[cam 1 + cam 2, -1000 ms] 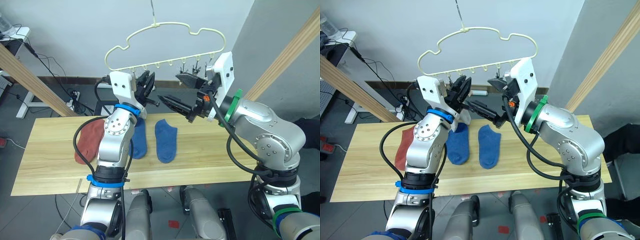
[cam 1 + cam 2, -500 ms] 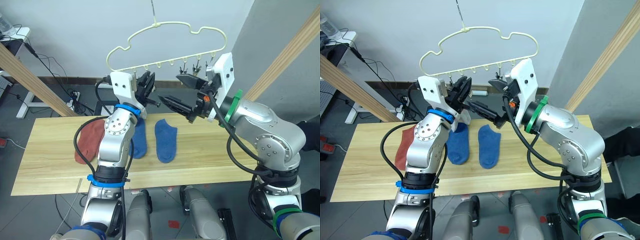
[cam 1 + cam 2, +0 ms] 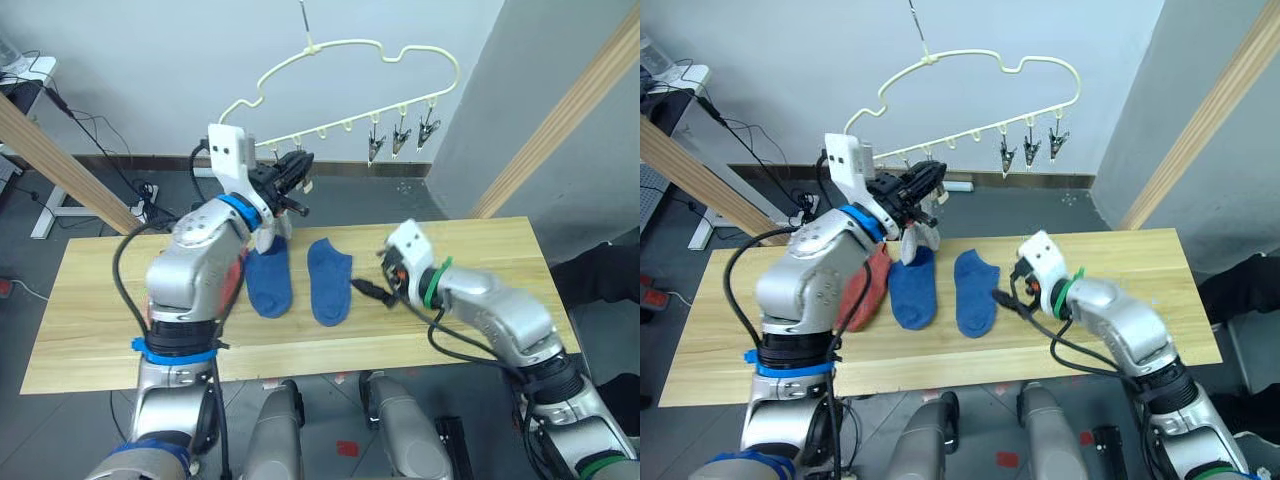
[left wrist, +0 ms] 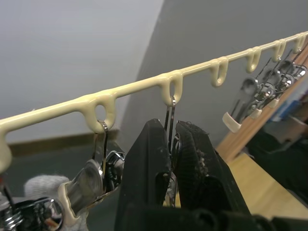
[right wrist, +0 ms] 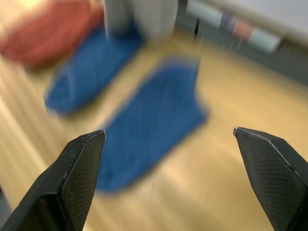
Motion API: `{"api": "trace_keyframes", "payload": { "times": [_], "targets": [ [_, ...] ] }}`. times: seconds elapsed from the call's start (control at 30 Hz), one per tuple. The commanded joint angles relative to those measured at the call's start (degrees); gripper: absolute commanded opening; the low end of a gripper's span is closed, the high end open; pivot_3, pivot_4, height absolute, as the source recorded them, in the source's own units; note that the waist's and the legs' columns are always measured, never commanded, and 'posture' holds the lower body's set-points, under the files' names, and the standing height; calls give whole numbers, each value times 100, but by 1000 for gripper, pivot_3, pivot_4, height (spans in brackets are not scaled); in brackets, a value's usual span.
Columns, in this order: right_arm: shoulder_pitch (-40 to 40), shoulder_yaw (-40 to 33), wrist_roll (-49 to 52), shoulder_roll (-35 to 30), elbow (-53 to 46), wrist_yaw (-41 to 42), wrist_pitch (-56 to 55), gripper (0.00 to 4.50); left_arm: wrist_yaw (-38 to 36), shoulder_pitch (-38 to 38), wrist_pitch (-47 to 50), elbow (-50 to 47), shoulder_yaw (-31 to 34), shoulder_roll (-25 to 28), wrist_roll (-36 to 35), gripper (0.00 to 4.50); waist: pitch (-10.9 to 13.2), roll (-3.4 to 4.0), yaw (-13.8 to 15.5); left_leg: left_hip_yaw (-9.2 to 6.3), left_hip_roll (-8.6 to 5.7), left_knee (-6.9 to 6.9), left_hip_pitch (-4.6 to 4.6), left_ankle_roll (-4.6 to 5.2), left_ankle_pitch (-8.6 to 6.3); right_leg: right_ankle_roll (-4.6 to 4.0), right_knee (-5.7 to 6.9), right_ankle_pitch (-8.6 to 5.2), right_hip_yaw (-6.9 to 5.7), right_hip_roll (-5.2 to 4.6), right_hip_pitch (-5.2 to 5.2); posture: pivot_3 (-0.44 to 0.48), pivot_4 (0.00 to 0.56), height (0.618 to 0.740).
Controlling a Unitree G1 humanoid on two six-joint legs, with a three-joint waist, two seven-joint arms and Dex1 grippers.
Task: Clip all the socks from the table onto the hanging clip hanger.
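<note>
While my left tool (image 4: 171, 159) pinches a small silver metal clip (image 4: 169, 126) on the pale yellow cloud-shaped wire hanger (image 3: 352, 52), my right tool (image 5: 168, 159) hangs spread over a blue knit ankle sock (image 3: 329, 279) on the pale plank worktop (image 3: 480, 260), apparently to collect it.

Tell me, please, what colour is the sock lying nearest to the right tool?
Blue. The sock shows best in the right eye view, beside the right tool.

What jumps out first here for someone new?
The yellow cloud-shaped hanger hanging above the table, tilted, with the left pincer raised to its bar and shut on a silver clip. A grey sock dangles just below that pincer. On the table lie two blue socks and a red sock, with the right pincer open low over the blue ones.
</note>
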Motion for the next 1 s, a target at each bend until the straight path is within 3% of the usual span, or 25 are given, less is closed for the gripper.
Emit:
{"api": "trace_keyframes", "payload": {
  "times": [0.03, 0.27, 0.5, 0.73, 0.83, 1.0],
  "targets": [
    [-385, 310, -546, 554, 1065, 28, -727, 4500, -325, -565, 1771, 453, 445, 570, -885, 155, 0, -2, -38, -4, 5, 1, 2, -1, 1, 2, 1, 1, -1, 8, 0, -114, 349, 740],
    [-1038, 248, -1157, 1510, 3094, -84, -1721, 4500, -563, -989, 2395, 838, 620, 1006, -1181, 155, -1, -2, 12, -1, 6, -8, -1, -3, 0, 0, -5, 1, -3, 1, -2, -110, 334, 740],
    [-1668, 228, -1840, 2024, 4792, -325, -2571, 4500, -394, -916, 2662, 570, 762, 862, -1431, 155, -2, -4, 53, -3, 0, -10, -1, -8, -1, -2, -4, 2, -8, -13, -2, -95, 328, 740],
    [-1640, 263, -2126, 2153, 5233, 149, -2371, 4500, -243, -821, 2728, 435, 838, 806, -1501, 155, -5, -8, 48, -3, -1, -8, 5, -8, -1, -2, 4, 2, -7, -16, 0, -86, 332, 740],
    [-1525, 240, -2165, 2103, 5052, 326, -2364, 3923, -173, -785, 2773, 392, 883, 775, -1566, 155, -6, -9, 52, -5, -1, -7, 6, -8, -1, -2, 7, 2, -9, -16, 1, -80, 338, 740],
    [-988, 353, -2295, 1739, 3803, 772, -2478, 2317, -27, -739, 2910, 445, 923, 719, -1603, 155, -6, -9, 61, -6, -4, -6, 7, -7, -1, -1, 5, 2, -9, -17, 6, -84, 343, 740]
  ]
}}
